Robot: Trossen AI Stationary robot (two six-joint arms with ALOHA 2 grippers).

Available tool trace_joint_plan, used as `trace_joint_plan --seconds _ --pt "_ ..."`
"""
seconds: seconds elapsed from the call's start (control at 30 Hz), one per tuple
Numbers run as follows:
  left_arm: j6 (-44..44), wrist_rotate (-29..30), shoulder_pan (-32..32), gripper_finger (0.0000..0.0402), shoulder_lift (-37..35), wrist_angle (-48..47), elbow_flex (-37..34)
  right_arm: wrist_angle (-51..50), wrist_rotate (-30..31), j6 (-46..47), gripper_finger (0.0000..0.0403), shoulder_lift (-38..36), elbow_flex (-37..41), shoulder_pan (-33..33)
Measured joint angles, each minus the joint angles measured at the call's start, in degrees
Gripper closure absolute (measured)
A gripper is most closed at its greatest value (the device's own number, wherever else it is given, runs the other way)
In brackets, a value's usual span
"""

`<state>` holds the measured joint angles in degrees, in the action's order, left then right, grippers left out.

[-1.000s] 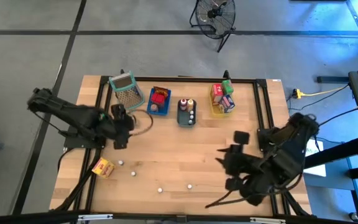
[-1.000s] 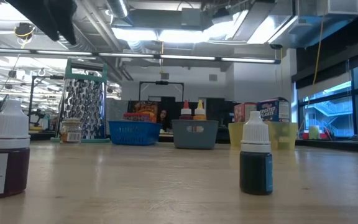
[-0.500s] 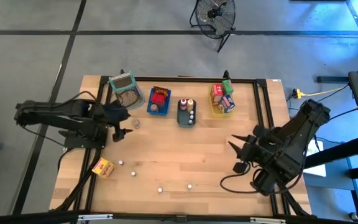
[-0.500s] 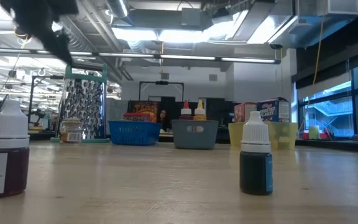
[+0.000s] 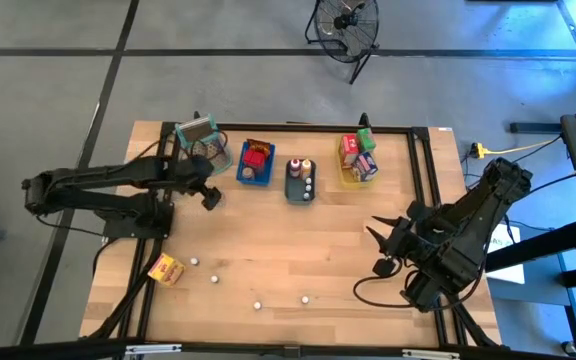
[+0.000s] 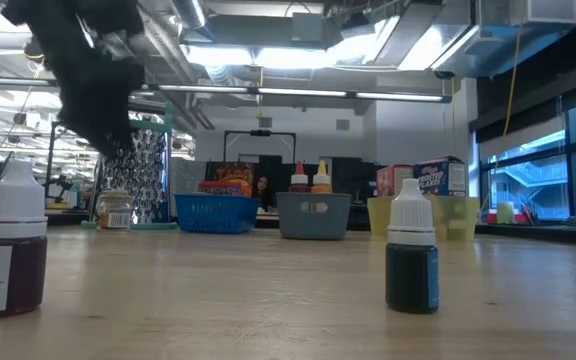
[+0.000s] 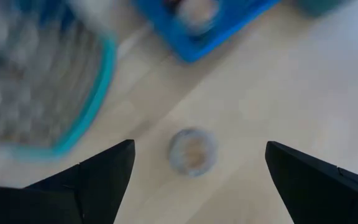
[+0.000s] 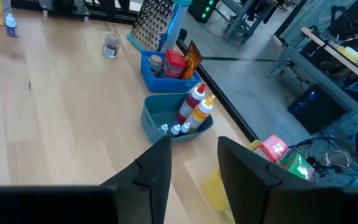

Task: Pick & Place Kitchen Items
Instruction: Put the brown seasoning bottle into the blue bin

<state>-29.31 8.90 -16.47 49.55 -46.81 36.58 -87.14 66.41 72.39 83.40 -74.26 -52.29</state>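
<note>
**Left claw wide above the small jar, right claw parked at the desk's right side**

Your left claw [image 5: 209,196] hung with its fingers spread wide and nothing between them, directly over a small jar [image 7: 192,150] that stood alone on bare wood. Just beyond it sat the box grater [image 5: 201,143] at the desk's far left corner, with the blue tray [image 5: 255,163] beside it; the jar touched neither. Further along that far edge you had the grey tray [image 5: 300,180] with its red and yellow bottles, then the yellow tray [image 5: 357,160] of cartons.

The middle of the desk [image 5: 298,250] lay open. Near the front edge, four tiny white-capped bottles were strung out well apart, one of them at [image 5: 257,304], and a yellow-orange carton [image 5: 166,268] sat close to the left edge.

Your right claw [image 5: 379,248] was held above the right side of the desk, its fingers partly parted and holding nothing, pointing toward the grey tray.
</note>
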Motion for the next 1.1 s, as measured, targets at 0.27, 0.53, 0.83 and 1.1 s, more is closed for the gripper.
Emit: trace_joint_plan --seconds 0.27,0.53,0.83,1.1 --pt "-3.74 -3.32 -3.30 0.0045 6.13 0.34 -2.49 1.08 -0.45 -1.02 0.0270 0.00 0.00 0.02" --pt "-5.35 -3.47 -3.04 0.0045 10.34 3.37 -2.49 1.43 -0.45 -1.04 0.0270 0.00 0.00 0.11" --pt "-5.85 -3.76 -3.04 0.0045 16.48 5.94 -2.50 1.65 -0.45 -1.06 0.0270 0.00 0.00 0.13" --pt "-4.40 -4.87 -3.08 0.0045 21.22 9.67 -2.51 1.71 -0.52 -1.06 0.0270 0.00 0.00 0.13"
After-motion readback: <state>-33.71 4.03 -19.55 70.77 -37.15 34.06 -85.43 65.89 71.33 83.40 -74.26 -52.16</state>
